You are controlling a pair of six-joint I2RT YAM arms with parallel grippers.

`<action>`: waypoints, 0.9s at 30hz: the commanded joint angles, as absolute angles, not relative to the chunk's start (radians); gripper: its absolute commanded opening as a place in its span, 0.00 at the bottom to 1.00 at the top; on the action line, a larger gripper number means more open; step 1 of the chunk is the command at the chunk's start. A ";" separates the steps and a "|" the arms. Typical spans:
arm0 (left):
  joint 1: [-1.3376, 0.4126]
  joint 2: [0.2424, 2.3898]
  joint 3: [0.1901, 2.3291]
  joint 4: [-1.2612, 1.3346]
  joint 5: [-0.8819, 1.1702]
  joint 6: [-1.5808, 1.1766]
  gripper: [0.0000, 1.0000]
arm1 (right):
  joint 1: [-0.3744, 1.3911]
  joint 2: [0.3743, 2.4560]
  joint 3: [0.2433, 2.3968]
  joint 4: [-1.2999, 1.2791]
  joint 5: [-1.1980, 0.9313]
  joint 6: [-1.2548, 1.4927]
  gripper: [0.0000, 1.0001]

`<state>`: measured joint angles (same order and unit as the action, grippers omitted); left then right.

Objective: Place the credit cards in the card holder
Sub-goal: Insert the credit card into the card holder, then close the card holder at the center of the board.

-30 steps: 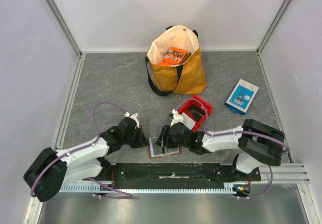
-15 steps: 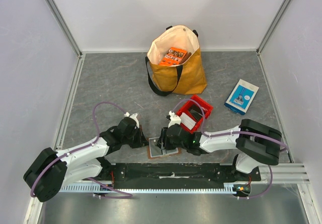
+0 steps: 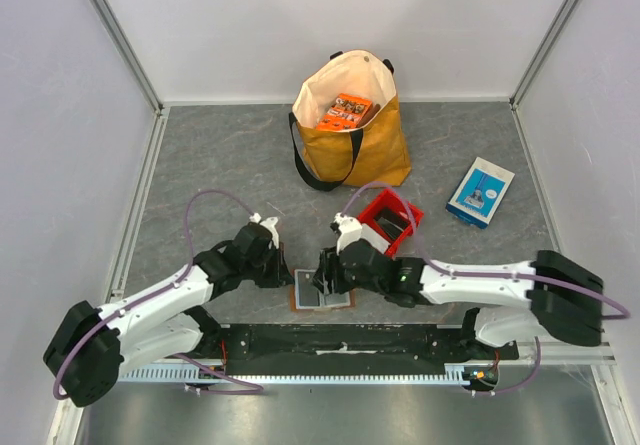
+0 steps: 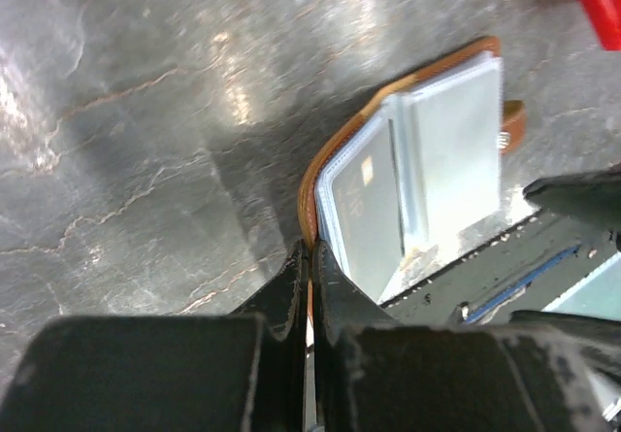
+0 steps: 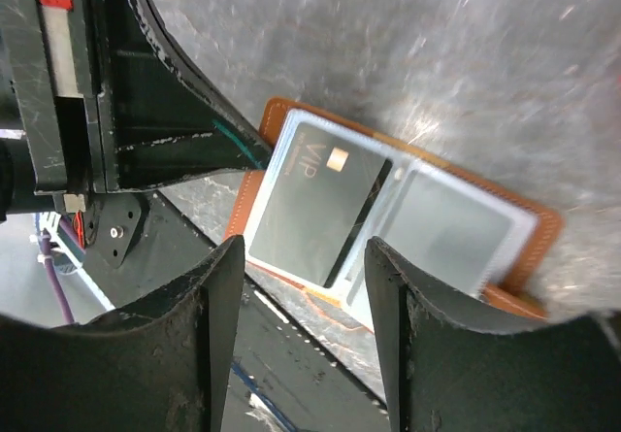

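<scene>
The brown leather card holder (image 3: pixel 322 296) lies open at the table's near edge, its clear sleeves facing up. A dark grey card (image 5: pixel 315 214) with a gold chip sits in the left sleeve and also shows in the left wrist view (image 4: pixel 374 220). My left gripper (image 4: pixel 310 254) is shut on the holder's left leather edge (image 4: pixel 309 194); in the top view it (image 3: pixel 284 271) is at the holder's left side. My right gripper (image 5: pixel 303 296) is open and empty, hovering just above the holder (image 5: pixel 543 243); in the top view it (image 3: pixel 326 281) is over it. Other cards are in the red bin.
A red plastic bin (image 3: pixel 386 221) stands just behind the right arm. A yellow tote bag (image 3: pixel 352 135) holding orange packets (image 3: pixel 345 111) stands at the back. A blue-and-white box (image 3: pixel 480 192) lies at the right. The black base rail (image 3: pixel 340 341) runs right in front of the holder.
The right arm has stretched out, its elbow swinging right, while its gripper stays over the holder. The left gripper and the holder's edge have shifted slightly.
</scene>
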<state>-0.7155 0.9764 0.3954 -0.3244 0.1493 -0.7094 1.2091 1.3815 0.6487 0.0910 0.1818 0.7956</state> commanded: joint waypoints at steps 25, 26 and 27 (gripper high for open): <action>-0.709 1.578 1.029 -0.836 0.199 -0.164 0.02 | 1.163 1.192 0.482 0.066 0.081 0.156 0.64; -0.706 1.577 1.032 -0.842 0.196 -0.155 0.02 | 1.163 1.190 0.482 0.064 0.065 0.164 0.64; -0.701 1.574 1.032 -0.848 0.184 -0.150 0.02 | 1.163 1.192 0.483 0.057 0.052 0.172 0.64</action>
